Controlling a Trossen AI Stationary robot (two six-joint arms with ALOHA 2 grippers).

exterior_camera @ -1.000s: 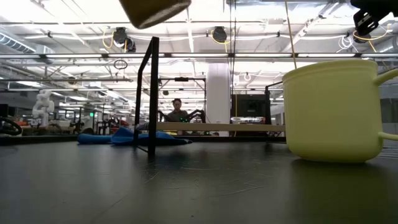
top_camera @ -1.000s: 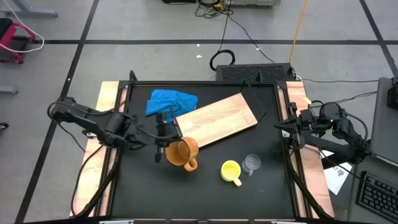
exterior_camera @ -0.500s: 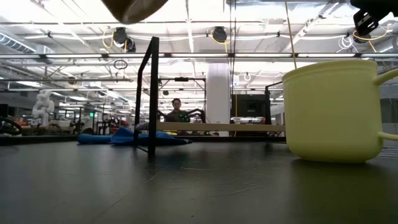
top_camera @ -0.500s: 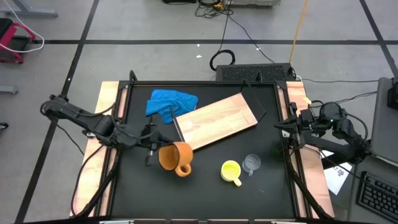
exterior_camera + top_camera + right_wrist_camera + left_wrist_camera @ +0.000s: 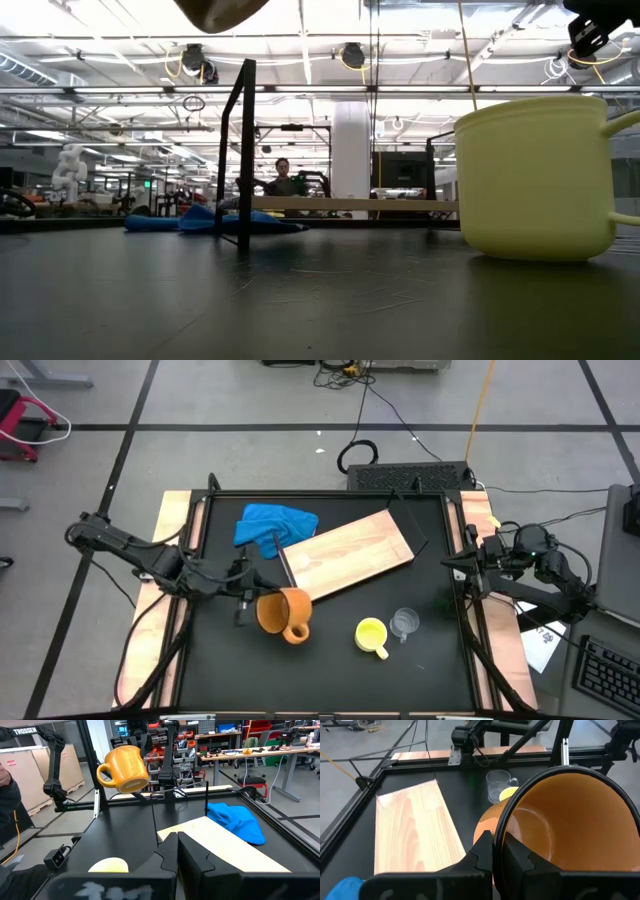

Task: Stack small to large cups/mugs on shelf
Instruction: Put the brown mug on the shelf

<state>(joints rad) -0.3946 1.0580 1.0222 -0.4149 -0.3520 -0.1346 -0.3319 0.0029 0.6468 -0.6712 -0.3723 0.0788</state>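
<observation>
At the left of the table, the left gripper (image 5: 250,598) is seen pinching the rim of the large orange-brown handled ceramic mug (image 5: 283,613), one finger inside the wall and one outside, as the left wrist view shows. The mug is held clear of the black tabletop (image 5: 330,670), tilted on its side, just beside the near edge of the flat rectangular light-wood shelf board (image 5: 347,555). A crumpled blue cloth (image 5: 275,524) lies at the board's far left corner. Further right, the yellow handled mug (image 5: 371,635) stands on the tabletop, with the small clear plastic cup (image 5: 404,623) just beside it. At the right edge of the table the right gripper (image 5: 176,851) waits, its fingers pressed together on nothing.

The step in hand is judged to be the carrying of the largest mug to the board. The next move appears to call for the mug to be turned upright and set mouth-up on bare wood, so that the yellow mug and then the clear cup can be nested inside it.
</observation>
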